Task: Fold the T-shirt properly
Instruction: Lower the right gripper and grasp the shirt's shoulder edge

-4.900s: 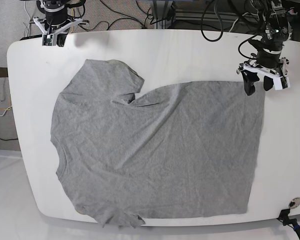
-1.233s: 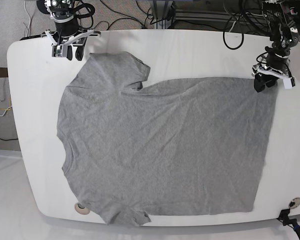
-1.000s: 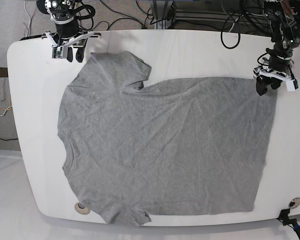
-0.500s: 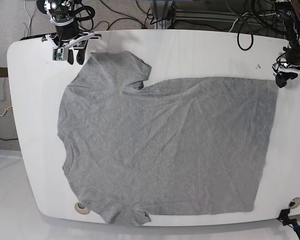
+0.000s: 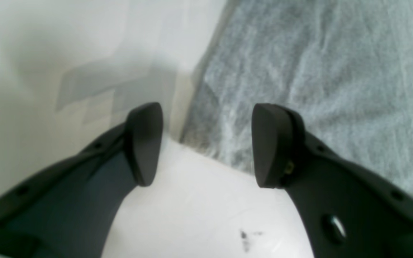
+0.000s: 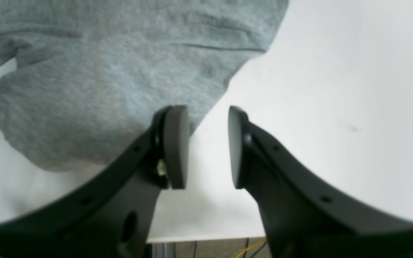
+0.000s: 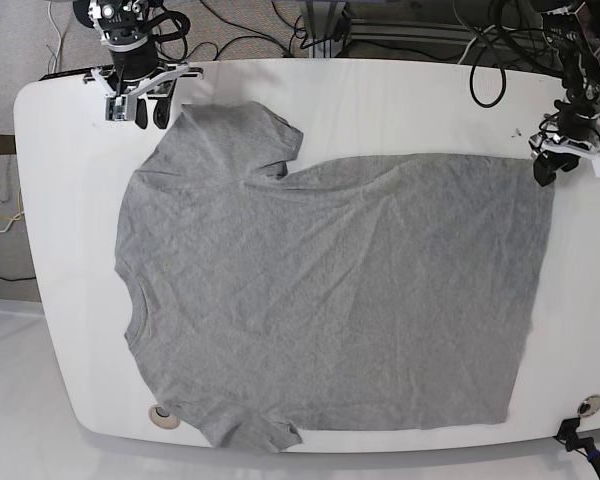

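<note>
Across the bench (image 7: pixel 400 110) I see the T-shirt (image 7: pixel 330 300) spread flat. Left gripper (image 5: pixel 206 147), jaws spread, straddles its hem corner; right gripper (image 6: pixel 206 147), jaws apart, sits at the sleeve edge, gripping nothing.

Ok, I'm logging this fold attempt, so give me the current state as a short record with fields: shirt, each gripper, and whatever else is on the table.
shirt: grey T-shirt lying spread flat on the white table, not folded yet
left gripper: open, empty, just above the shirt's corner
right gripper: open, empty, just off the sleeve edge
other: small round disc beside the near sleeve; round fitting near the table's front edge
</note>
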Available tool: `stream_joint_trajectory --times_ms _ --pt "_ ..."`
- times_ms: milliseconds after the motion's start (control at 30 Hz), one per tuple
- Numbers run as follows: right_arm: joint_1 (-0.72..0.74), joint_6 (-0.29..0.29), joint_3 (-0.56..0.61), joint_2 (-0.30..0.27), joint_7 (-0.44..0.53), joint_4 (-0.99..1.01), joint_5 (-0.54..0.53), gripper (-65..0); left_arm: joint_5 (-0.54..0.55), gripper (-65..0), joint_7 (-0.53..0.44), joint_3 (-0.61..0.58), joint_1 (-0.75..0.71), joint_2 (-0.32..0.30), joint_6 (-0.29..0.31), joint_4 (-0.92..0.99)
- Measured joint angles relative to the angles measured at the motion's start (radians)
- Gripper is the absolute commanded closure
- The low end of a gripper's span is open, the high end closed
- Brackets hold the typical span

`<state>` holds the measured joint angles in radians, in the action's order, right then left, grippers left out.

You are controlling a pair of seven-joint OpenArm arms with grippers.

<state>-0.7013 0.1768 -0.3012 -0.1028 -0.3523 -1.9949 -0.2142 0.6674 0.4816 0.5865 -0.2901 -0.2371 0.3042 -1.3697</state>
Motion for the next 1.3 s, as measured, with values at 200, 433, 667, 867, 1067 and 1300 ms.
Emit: stream_joint_trajectory --times_ms 200,433,667,867,1067,1300 --pt "0.0 -0.001 0.0 0.0 0.0 0.0 0.0 -18.9 0.007 -37.3 -0.005 -0.067 0.021 0.001 0.004 -0.002" --pt "-0.001 -0.002 0.0 0.0 0.0 0.0 0.0 -18.9 0.015 -37.0 -0.003 -0.081 0.041 0.037 0.012 -0.003" --pt "0.0 -0.001 0.0 0.0 0.0 0.0 0.0 -18.6 0.008 -13.6 0.0 -0.081 0.047 0.037 0.007 0.001" --pt "0.014 0.0 -0.001 0.001 0.0 0.001 0.0 -18.6 -0.004 0.0 0.027 -0.081 0.063 0.042 -0.001 0.007" --pt "0.005 0.027 -0.001 0.001 -0.001 0.002 -0.085 -19.4 -0.004 0.0 0.027 -0.083 0.062 0.042 -0.001 0.007" --pt "0.002 0.034 -0.001 -0.005 -0.079 0.002 -0.384 -43.8 -0.004 0.0 0.03 -0.083 0.06 0.039 -0.001 0.007"
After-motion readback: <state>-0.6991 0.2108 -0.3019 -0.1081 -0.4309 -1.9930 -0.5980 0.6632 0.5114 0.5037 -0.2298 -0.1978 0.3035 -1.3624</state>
